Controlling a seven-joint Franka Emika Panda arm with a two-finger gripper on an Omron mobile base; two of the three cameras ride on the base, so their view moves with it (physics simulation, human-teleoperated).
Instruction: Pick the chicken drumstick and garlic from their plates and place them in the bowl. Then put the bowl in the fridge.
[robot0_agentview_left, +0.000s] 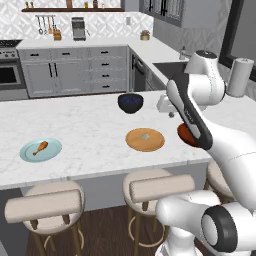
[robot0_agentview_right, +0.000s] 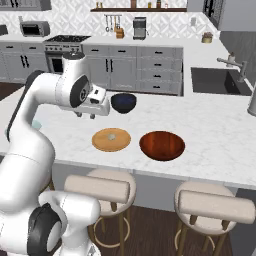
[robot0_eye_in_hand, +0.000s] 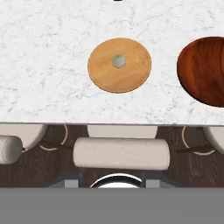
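The orange-brown chicken drumstick (robot0_agentview_left: 41, 147) lies on the light blue plate (robot0_agentview_left: 54, 149) at the left of the marble island. The small pale garlic (robot0_eye_in_hand: 118, 61) sits in the middle of the tan wooden plate (robot0_eye_in_hand: 136, 75), also seen as garlic (robot0_agentview_right: 112, 136) on that plate (robot0_agentview_right: 101, 143). Just right of it stands the reddish-brown bowl (robot0_agentview_right: 162, 145), with nothing in it. My gripper (robot0_agentview_right: 85, 115) hangs well above the island, up and left of the wooden plate, its fingers apart and holding nothing. The fridge is out of view.
A small dark blue-black bowl (robot0_agentview_right: 123, 102) stands on the island behind the wooden plate. Padded stools (robot0_eye_in_hand: 121, 153) line the island's near edge. A sink (robot0_agentview_right: 217, 80) and cabinets run along the back and right counters.
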